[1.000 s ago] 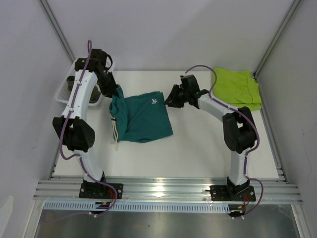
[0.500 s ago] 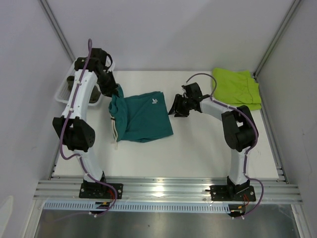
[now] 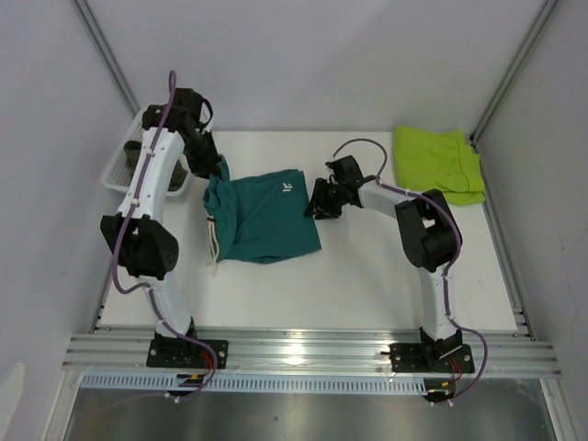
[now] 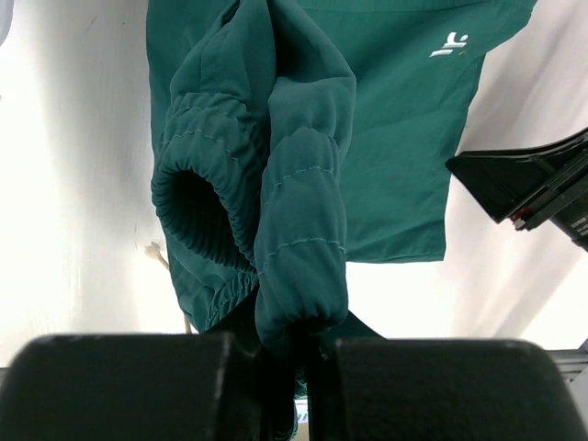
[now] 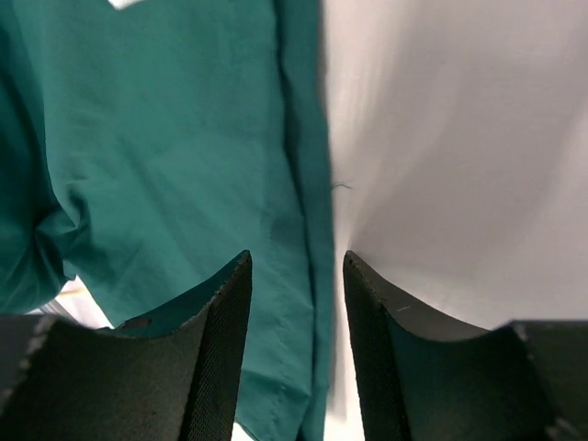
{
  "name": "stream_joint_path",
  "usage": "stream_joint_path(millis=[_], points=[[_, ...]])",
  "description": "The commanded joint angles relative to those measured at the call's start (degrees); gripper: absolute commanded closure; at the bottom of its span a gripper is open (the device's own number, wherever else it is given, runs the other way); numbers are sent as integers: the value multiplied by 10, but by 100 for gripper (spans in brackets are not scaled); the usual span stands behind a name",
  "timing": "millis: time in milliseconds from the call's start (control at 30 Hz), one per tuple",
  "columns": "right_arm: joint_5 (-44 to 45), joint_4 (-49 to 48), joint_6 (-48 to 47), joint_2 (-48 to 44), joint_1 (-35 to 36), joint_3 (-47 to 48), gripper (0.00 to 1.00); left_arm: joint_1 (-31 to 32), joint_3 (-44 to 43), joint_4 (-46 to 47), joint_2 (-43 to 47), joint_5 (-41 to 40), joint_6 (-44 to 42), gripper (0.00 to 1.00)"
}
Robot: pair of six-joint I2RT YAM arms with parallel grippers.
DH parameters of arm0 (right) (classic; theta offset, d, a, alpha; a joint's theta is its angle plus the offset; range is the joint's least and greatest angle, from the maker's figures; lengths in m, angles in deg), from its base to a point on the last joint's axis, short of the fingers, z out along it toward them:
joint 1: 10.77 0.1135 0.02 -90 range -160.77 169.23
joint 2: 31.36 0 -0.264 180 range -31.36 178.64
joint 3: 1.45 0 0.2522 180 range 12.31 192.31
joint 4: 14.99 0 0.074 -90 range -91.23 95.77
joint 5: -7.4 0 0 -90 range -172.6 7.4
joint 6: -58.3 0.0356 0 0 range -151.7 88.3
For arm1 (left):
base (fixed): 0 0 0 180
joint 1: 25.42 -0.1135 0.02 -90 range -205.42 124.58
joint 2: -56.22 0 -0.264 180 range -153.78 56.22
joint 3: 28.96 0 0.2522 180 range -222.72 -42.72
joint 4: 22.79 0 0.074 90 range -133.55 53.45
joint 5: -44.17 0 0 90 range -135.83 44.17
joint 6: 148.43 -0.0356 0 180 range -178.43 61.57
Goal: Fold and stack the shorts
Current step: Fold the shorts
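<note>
The pair of teal cloth shorts (image 3: pixel 266 220) lies on the white tabletop (image 3: pixel 367 285), a little left of the middle and nearer to the far edge than to the near one. Its small white logo (image 3: pixel 287 187) faces up close to the far hem, and the cream drawstring (image 3: pixel 214 248) hangs out on the left side toward the near edge.

The left gripper (image 4: pixel 299 354) is closed tightly on the gathered elastic waistband at the far left corner of the teal shorts. This corner is lifted off the tabletop, so the cloth is bunched and rolled there.

The right gripper (image 5: pixel 296 266) is low at the right side of the same shorts. Its two black fingers (image 5: pixel 220 349) are about half apart, one over the teal cloth and one over the bare tabletop, with the hem between them. They pinch nothing.

The pair of lime-green cloth shorts (image 3: pixel 439 163) lies in the far right corner of the tabletop, well apart from the teal pair.

A white plastic tray (image 3: pixel 115 175) sits by the far left corner, with something dark inside that I cannot identify.
</note>
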Motion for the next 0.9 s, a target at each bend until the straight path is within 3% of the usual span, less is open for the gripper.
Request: stream_joint_path(millis=[0, 133, 200, 233, 267, 567, 867], points=[[9, 7, -10, 15, 15, 20, 55, 10, -37, -19, -7, -7, -13, 100], [19, 8, 0, 6, 23, -1, 70, 17, -42, -20, -11, -21, -16, 100], [29, -5, 12, -9, 30, -25, 90, 25, -51, -25, -15, -37, -19, 100], [35, -8, 12, -9, 34, -35, 91, 29, -53, -28, -17, -45, -20, 100], [41, -10, 20, -23, 38, -44, 98, 34, -58, -35, -23, -54, -22, 100], [99, -33, 62, -69, 107, -102, 100, 106, -113, -73, -61, -164, -35, 100], [73, -62, 106, -59, 115, -122, 100, 198, -116, -47, -78, -248, -34, 100]])
